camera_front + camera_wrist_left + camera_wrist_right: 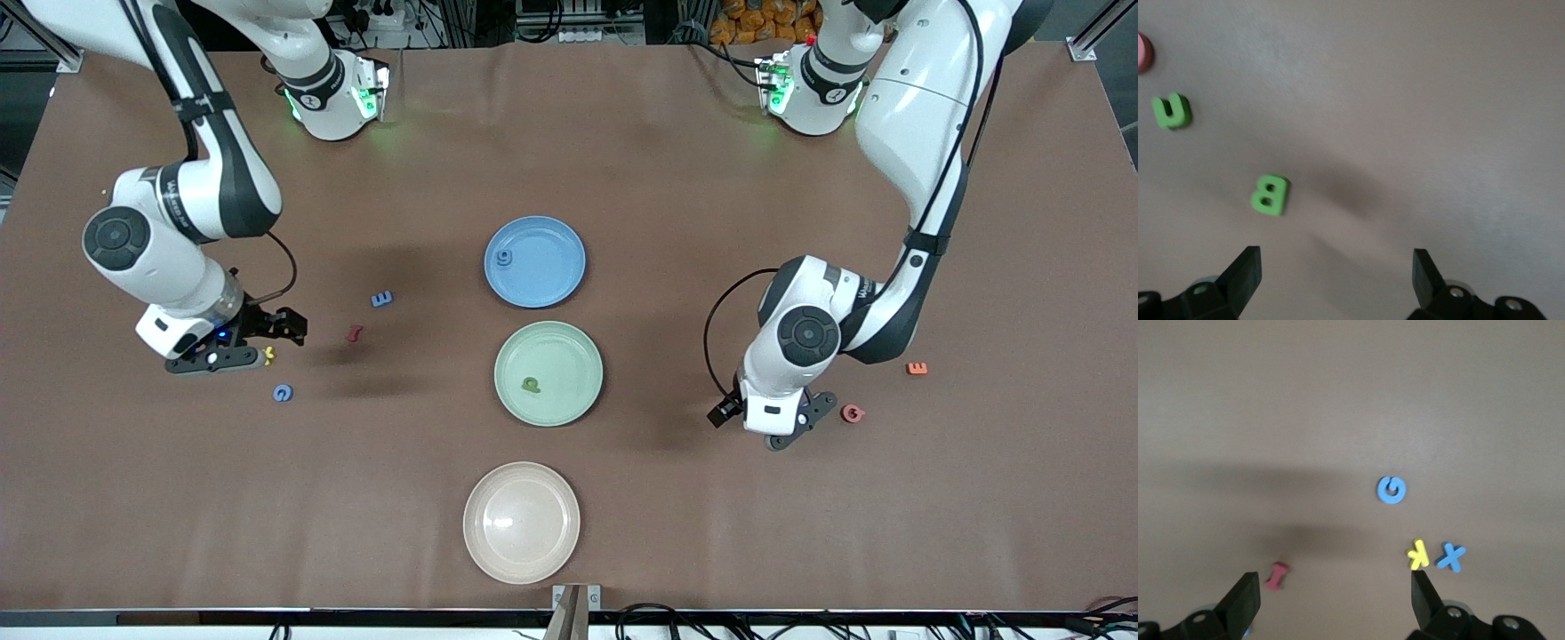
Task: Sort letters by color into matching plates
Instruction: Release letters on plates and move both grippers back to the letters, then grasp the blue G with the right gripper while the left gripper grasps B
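The blue plate point(569, 238) holds one blue letter point(505, 258). Nearer the front camera, the green plate point(587, 351) holds one green letter point(532, 384). My right gripper point(218, 360) hangs open over the table toward the right arm's end; its wrist view shows a yellow K point(1418, 554) by one fingertip, a blue X point(1450, 557), a blue G point(1391, 489) and a red letter point(1277, 575). A blue E point(381, 299) lies beside them. My left gripper point(800, 422) is open over bare table, with a green B point(1269, 194) and green U point(1171, 111) just ahead.
A cream plate point(480, 551) sits nearest the front camera, in line with the other two plates. A pink Q point(853, 413) and an orange E point(917, 368) lie on the table beside the left gripper, toward the left arm's end.
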Available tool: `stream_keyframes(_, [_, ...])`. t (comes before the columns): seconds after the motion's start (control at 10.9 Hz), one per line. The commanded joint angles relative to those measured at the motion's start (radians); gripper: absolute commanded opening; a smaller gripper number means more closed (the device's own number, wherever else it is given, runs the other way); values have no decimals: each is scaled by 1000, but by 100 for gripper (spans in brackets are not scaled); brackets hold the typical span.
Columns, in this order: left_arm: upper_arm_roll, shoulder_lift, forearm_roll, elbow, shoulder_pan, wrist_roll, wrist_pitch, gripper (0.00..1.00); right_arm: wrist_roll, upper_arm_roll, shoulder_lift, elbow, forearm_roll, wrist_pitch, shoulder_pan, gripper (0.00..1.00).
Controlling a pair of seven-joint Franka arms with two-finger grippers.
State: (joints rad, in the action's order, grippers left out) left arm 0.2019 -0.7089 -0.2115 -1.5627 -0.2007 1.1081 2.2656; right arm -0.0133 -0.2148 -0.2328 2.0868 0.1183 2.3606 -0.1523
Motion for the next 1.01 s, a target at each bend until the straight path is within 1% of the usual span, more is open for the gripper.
stream_keyframes(0.0, [7, 11, -23, -13, 55, -120, -26, 100, 56, 57, -109, -89, -9, 26, 22, 100])
stream_keyframes(0.18, [13, 3, -6, -37, 105, -199, -24, 100, 64, 69, -172, -134, -8, 45, 17, 100])
stream_keyframes(0.37, [14, -15, -5, -59, 113, -260, -17, 100, 106, 71, -253, -178, -8, 89, -3, 95])
stream_keyframes(0.46, [14, -18, -5, -60, 113, -258, -14, 100, 145, 80, -275, -180, -9, 126, -4, 93])
stream_keyframes(0.74, [16, -40, 17, -60, 110, -260, 32, 100, 150, 83, -321, -175, -8, 164, 0, 88])
stream_keyframes(0.92, [17, -53, 17, -62, 106, -260, 41, 100, 153, 83, -339, -169, -6, 172, 2, 79])
